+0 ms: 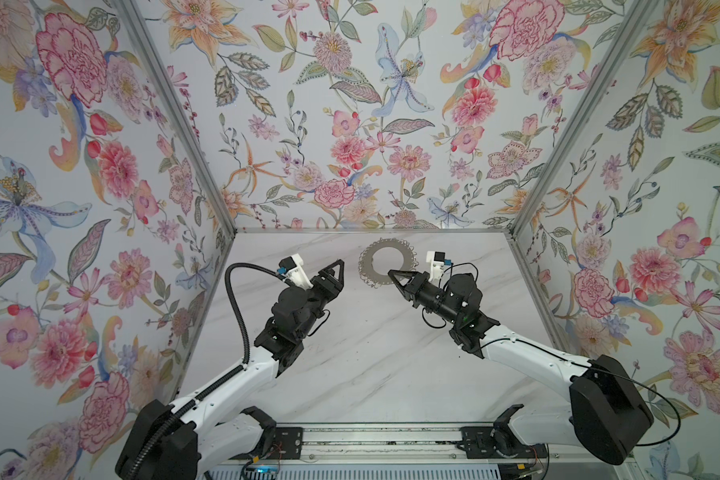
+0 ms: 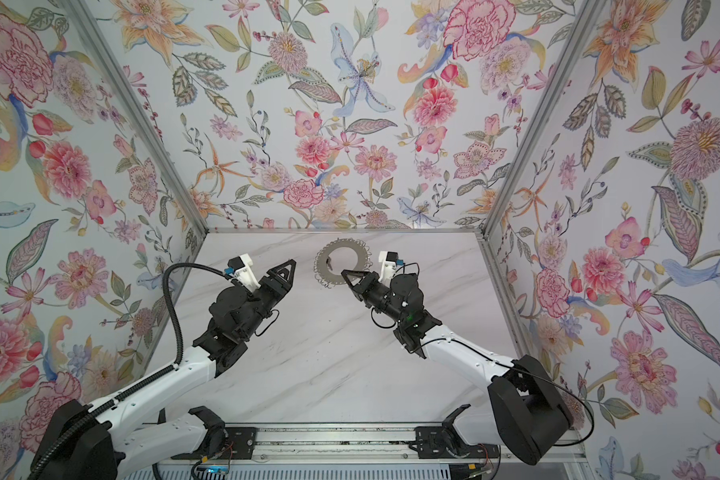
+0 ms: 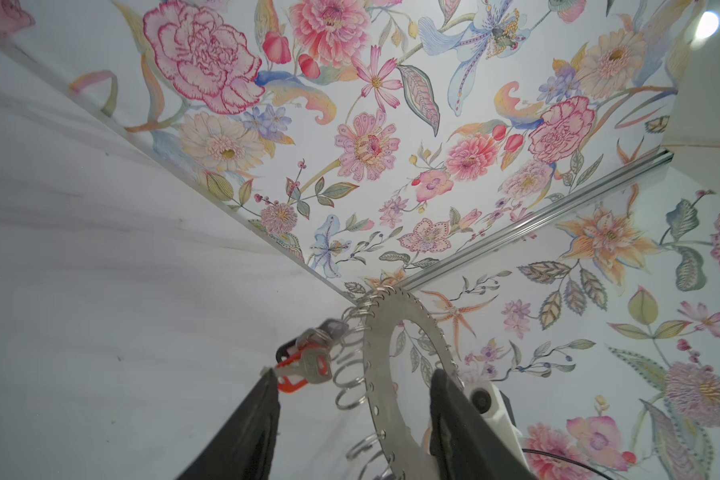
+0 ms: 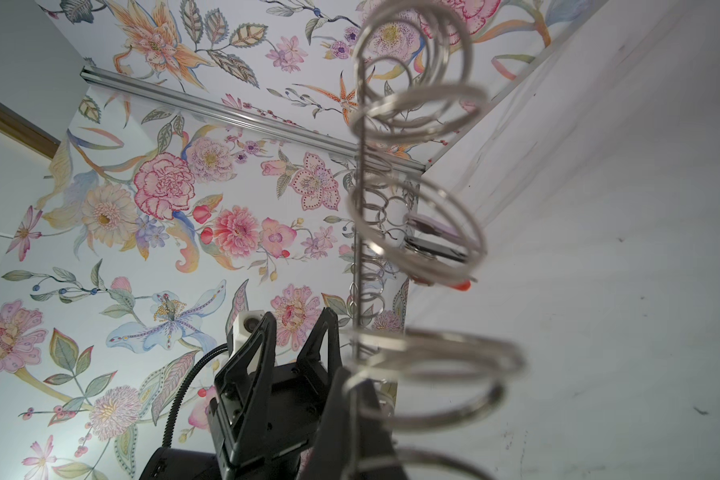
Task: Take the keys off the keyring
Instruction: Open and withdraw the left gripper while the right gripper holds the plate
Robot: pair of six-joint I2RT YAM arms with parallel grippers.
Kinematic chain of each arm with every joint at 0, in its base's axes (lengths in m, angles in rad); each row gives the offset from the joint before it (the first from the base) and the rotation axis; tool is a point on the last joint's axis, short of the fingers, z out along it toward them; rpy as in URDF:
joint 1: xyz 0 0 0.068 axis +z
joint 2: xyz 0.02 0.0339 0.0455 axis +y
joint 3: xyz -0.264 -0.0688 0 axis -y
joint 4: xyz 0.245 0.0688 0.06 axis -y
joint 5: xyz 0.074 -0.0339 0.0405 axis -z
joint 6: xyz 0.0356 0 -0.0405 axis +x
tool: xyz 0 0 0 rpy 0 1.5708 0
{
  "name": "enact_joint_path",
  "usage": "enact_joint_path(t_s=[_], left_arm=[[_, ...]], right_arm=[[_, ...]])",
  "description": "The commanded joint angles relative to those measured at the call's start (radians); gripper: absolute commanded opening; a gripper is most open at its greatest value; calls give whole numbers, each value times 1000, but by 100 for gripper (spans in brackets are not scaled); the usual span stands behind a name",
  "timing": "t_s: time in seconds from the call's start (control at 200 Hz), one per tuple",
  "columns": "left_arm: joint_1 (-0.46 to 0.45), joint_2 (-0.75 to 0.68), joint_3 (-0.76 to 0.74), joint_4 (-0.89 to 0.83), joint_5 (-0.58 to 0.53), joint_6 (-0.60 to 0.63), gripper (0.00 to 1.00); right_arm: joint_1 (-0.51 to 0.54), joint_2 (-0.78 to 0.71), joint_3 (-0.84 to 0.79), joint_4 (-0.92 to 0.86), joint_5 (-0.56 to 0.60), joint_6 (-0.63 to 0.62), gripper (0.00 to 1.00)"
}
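Where the right gripper (image 1: 392,274) pinches it, the keyring (image 1: 385,245) is held clear of the marble table (image 1: 371,353), over the far end and close to the flowered back wall (image 1: 350,124). That gripper's fingers are closed flat on the part of the rim nearest the right arm. In the right wrist view the disc runs edge-on, as a thin line rising from between them.

The keyring is a big flat silver disc with a wide round hole, like an oversized washer. A row of small holes runs round its outer edge. Many thin wire loops (image 3: 341,376) hang through these holes, so the rim looks frilled in both top views. Close up, the loops are plain split rings, and most of them carry nothing.

The keys (image 3: 308,365) hang in one bunch from loops on the side of the disc that faces the left gripper (image 3: 355,372). The bunch shows an orange-red plastic fob (image 3: 292,384), a small silver key (image 3: 314,365) lying across it, and a black-edged tag (image 3: 285,349) just beside them. A pale tag (image 4: 433,224) shows through the loops in the right wrist view.

The left gripper is open, with its fingers standing wide apart. In the left wrist view the disc passes through the gap, nearer one finger. The fob sits just beside the tip of the other finger, though I cannot tell whether the two touch.
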Motion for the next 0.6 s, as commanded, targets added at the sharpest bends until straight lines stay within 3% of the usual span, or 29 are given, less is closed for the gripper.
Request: enact_joint_path(t_s=[0.0,0.34,0.596], left_arm=[[21,-15,85,-142,72,329,59],[98,22,123,-218,377,846,54],[109,-35,91,-224,484,1034,53]], right_arm=[[-44,-25,49,-16,-138,23,0],[-129,-32,166,-207,-462,-19,0],[-156,-25,286,-382,-627,-134,0]])
